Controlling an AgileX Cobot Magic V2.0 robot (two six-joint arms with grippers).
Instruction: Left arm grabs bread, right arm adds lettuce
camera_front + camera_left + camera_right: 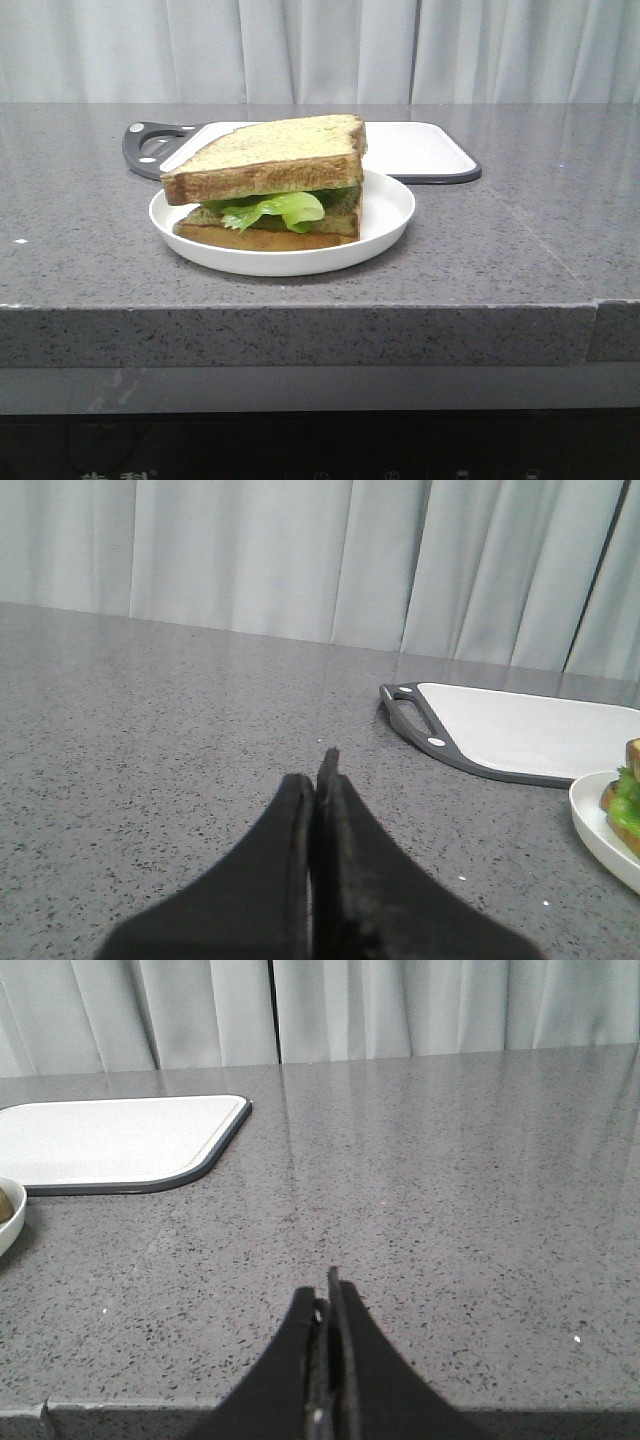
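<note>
Thick square toast slice (270,150) tops green lettuce (285,209), we see frontally; wrist views show both black tools (318,770) (327,1285) closed, empty.

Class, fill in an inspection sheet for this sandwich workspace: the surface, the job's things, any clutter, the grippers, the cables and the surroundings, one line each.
Surface: grey speckled stone countertop, with a seam near its front right corner.
Job's things: thick bread lies on top of the stack on the white plate; the lettuce sits under it, above a lower slice.
Clutter: white cutting board with a dark rim and handle, behind the plate, nothing on it.
Grippers: left gripper and right gripper both shut, holding nothing, away from the plate.
Cables: nothing seen.
Surroundings: pale grey curtain behind the counter.
</note>
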